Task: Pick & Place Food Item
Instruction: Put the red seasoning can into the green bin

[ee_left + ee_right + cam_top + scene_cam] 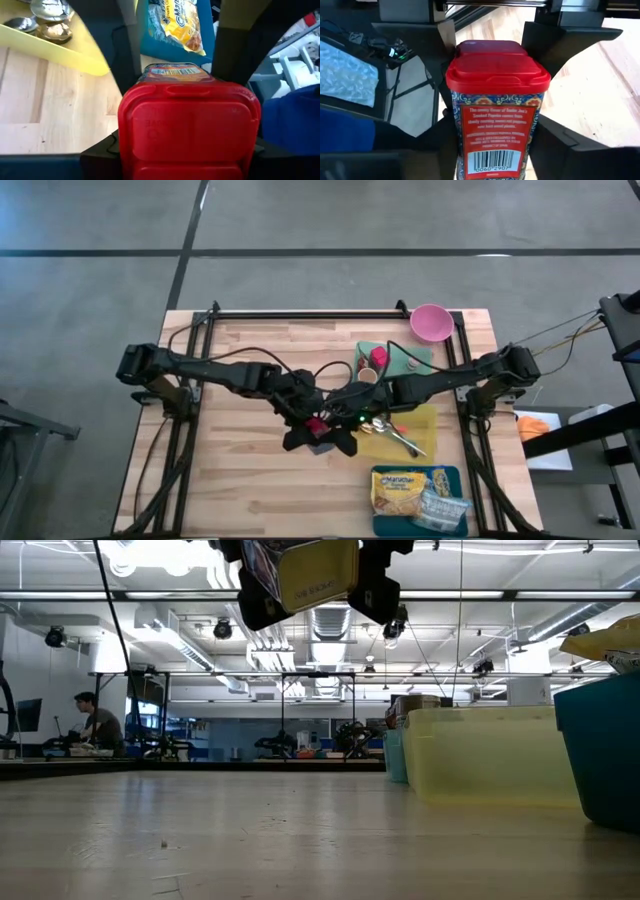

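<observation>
A spice tin [318, 425] with a red lid and a patterned label hangs above the middle of the table, between my two grippers. My left gripper [306, 420] comes at it from the table's left and is shut on its lid end. My right gripper [338, 422] comes from the right and is shut on its bottom end. The low view shows the tin [315, 575] high above the tabletop, with dark fingers on both sides of it. My left gripper pinches the tin between its two fingers at the sides of the red lid [125, 130]. It comes slanting down from the table's left. The tin is lifted clear of the table, and its body [175, 72] points away from this gripper. My right gripper has the tin's lower body between its two fingers, beside the barcode [457, 155]. It comes slanting down from the table's right, with its fingers along the tin's two sides. The lid end [497, 65] points away from it, toward the left gripper's fingers [560, 40].
A yellow tray [425, 442] with spoons lies just right of the grippers. A teal tray [455, 475] with a noodle packet is near the front right. A green tray [425, 358] with cups and a pink bowl [431, 322] stand at the back right. Bare wood lies left and front.
</observation>
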{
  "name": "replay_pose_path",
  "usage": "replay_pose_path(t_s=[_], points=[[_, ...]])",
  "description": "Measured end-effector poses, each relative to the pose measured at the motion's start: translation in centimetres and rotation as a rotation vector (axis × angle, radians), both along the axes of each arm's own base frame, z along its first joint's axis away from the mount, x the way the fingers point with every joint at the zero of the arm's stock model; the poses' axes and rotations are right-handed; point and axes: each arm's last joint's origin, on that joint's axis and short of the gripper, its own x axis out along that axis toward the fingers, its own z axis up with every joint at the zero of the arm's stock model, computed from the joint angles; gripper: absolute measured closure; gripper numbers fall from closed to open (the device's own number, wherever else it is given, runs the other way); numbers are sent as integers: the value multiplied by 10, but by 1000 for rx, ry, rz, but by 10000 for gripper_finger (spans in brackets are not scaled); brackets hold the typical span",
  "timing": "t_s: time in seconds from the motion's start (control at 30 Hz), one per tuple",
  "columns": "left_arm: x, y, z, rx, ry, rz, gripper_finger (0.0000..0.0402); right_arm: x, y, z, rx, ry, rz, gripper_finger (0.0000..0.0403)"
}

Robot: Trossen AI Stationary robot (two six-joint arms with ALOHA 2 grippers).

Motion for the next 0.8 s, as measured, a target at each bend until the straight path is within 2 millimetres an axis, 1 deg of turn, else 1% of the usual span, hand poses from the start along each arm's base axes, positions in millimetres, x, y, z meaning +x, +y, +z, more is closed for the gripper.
replay_pose_path(t_s=[0.07,0.1,0.37,0.4,0.43,0.57,0.6,0.63,0.67,0.7,0.8], points=[[0,0,0,-8,-1,-11,205,0,0,1,-2,-5,3,235],[0,0,0,-8,-3,-14,205,-1,0,2,-2,-7,3,239],[-2,-1,4,-25,-9,-20,205,-1,1,6,5,-16,12,239],[-2,-1,4,-27,-9,-21,199,0,1,6,6,-18,12,239],[-3,-2,6,-34,-14,-32,176,-1,1,6,2,-23,23,239],[-8,2,14,-73,-1,-1,55,-2,3,6,7,-15,29,239],[-10,4,16,-82,15,17,32,-2,4,7,7,-12,26,239],[-13,5,17,-86,30,31,20,-3,5,8,7,-15,20,239],[-16,8,20,-88,37,44,16,-4,5,10,9,-21,10,239],[-20,8,23,-85,48,56,21,-5,5,13,12,-27,-5,239],[-35,11,36,-53,29,93,56,-11,6,23,4,-63,-67,239]])
